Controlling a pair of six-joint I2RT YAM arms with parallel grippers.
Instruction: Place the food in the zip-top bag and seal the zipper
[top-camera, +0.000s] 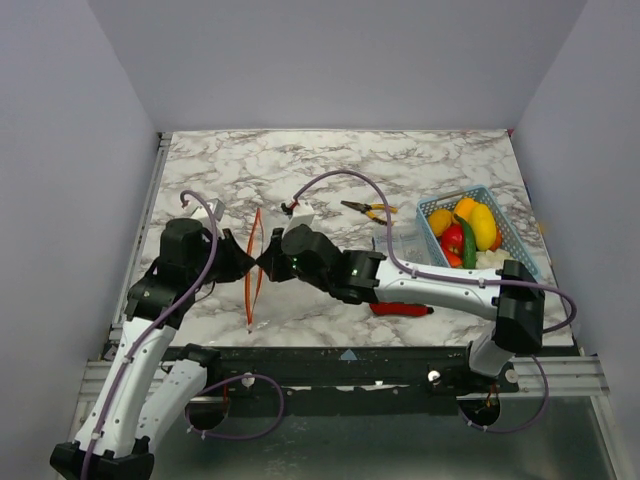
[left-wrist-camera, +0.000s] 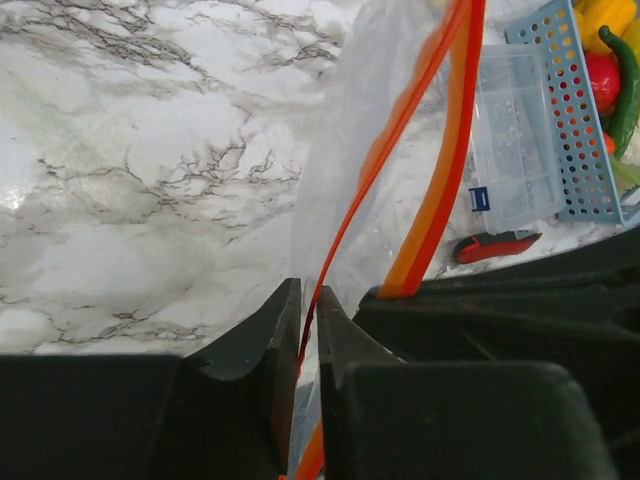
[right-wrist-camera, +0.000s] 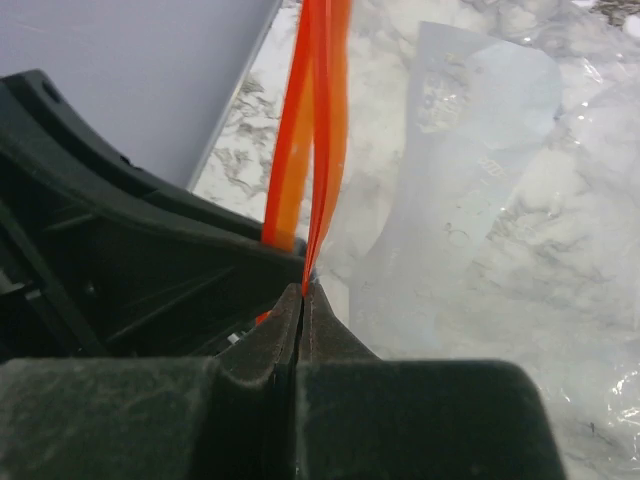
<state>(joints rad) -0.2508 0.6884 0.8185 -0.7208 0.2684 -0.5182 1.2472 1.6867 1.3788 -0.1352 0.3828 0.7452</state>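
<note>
The zip-top bag (top-camera: 300, 290) hangs over the marble between my grippers, with its orange-red zipper (top-camera: 251, 275) raised on edge. My left gripper (top-camera: 243, 266) is shut on one lip of the zipper (left-wrist-camera: 340, 235), seen in the left wrist view (left-wrist-camera: 308, 297). My right gripper (top-camera: 270, 262) faces it and is shut on the other lip (right-wrist-camera: 318, 130), seen in the right wrist view (right-wrist-camera: 303, 289). The bag's clear film (right-wrist-camera: 480, 160) hangs beyond. The food (top-camera: 468, 232) sits in the light blue basket (top-camera: 519, 243) at the right: yellow, orange, red and green pieces.
Yellow-handled pliers (top-camera: 368, 209) lie behind the right arm. A clear compartment box (top-camera: 405, 243) stands left of the basket, also in the left wrist view (left-wrist-camera: 515, 140). A red-handled knife (top-camera: 400, 309) lies under the right forearm. Grey walls enclose the table.
</note>
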